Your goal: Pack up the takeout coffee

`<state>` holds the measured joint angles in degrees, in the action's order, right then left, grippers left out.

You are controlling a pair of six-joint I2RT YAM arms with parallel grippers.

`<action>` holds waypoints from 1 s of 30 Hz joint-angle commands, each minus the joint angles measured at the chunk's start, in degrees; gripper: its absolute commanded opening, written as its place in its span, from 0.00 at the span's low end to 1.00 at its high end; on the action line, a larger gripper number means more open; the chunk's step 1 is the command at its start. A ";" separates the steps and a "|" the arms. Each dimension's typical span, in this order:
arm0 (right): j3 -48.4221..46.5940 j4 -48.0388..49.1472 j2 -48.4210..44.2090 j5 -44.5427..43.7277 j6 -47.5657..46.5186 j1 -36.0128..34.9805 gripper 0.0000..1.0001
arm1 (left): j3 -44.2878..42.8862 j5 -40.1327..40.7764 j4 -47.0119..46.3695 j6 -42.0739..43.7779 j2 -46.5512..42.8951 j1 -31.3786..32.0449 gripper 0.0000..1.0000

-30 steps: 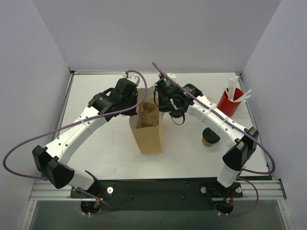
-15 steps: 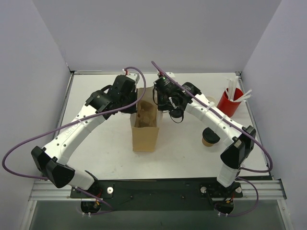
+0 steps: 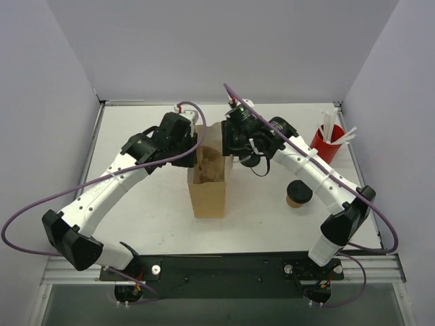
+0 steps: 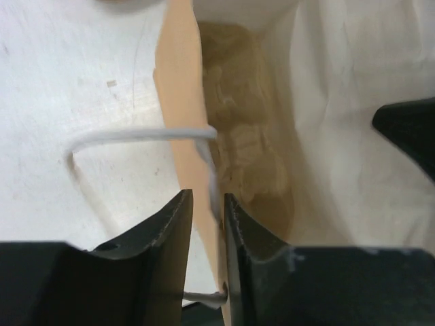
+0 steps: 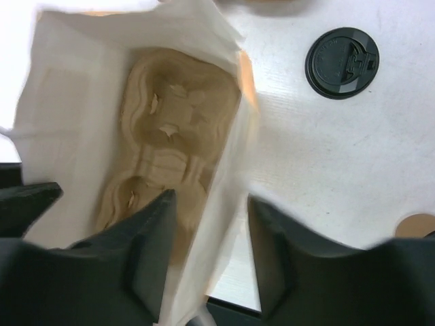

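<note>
The takeout coffee, a brown paper cup with a black lid (image 3: 298, 193), stands on the table right of the bag; another lid shows in the right wrist view (image 5: 342, 62). A brown paper bag (image 3: 209, 190) stands open at the centre with a moulded pulp carrier (image 5: 170, 129) at its bottom. My left gripper (image 3: 196, 149) is partly open astride the bag's left wall (image 4: 180, 102) beside the white handle (image 4: 136, 134), as the left wrist view shows (image 4: 207, 227). My right gripper (image 3: 231, 151) is open, its fingers astride the bag's right wall (image 5: 211, 231).
A red cup with white straws (image 3: 325, 142) stands at the back right. Side walls close in the table on the left, right and back. The right arm's forearm passes above the table just behind the coffee cup.
The bag, tilted toward the left one second ago, now stands more upright. Both grippers have opened slightly at its rim. The coffee cup has not moved.
</note>
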<state>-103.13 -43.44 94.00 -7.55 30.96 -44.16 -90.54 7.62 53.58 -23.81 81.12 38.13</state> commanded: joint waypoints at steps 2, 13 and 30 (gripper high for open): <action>2.41 0.90 3.48 2.36 -1.08 0.92 0.56 | 8.45 -3.84 -6.73 -1.94 -1.22 -0.16 0.56; -2.86 1.16 -1.09 2.28 -1.69 0.48 0.68 | 0.72 -2.43 -5.77 -1.06 -2.90 -0.34 0.61; -1.29 2.04 -8.83 -3.35 -2.74 0.83 0.84 | -2.44 -2.60 -5.15 1.14 -3.42 -1.21 0.57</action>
<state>-106.19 -42.17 87.59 -7.51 28.86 -43.55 -91.02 5.72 50.48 -23.59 80.14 37.58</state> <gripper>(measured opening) 0.841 0.576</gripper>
